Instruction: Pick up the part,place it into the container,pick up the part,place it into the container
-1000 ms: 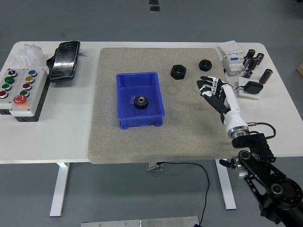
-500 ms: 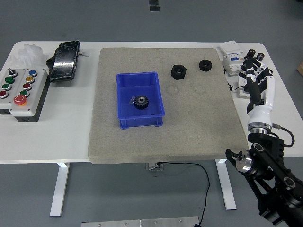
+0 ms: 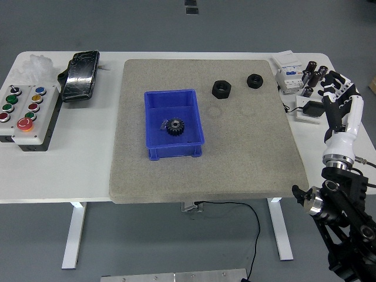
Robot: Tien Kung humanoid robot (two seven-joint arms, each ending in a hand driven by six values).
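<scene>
A black gear is lying inside the blue container on the grey mat, and two black nuts are sitting apart beyond it near the mat's far edge. The right hand is hovering over the table at its right end, fingers loosely spread and holding nothing, beside a cluster of small electrical parts.

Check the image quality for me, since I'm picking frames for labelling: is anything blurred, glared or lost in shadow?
Head view: lighting is even and soft, with only faint shadows under the blue bin and the two black nuts. No glare on the white table. The gear and right hand are sharp, without motion blur.
</scene>
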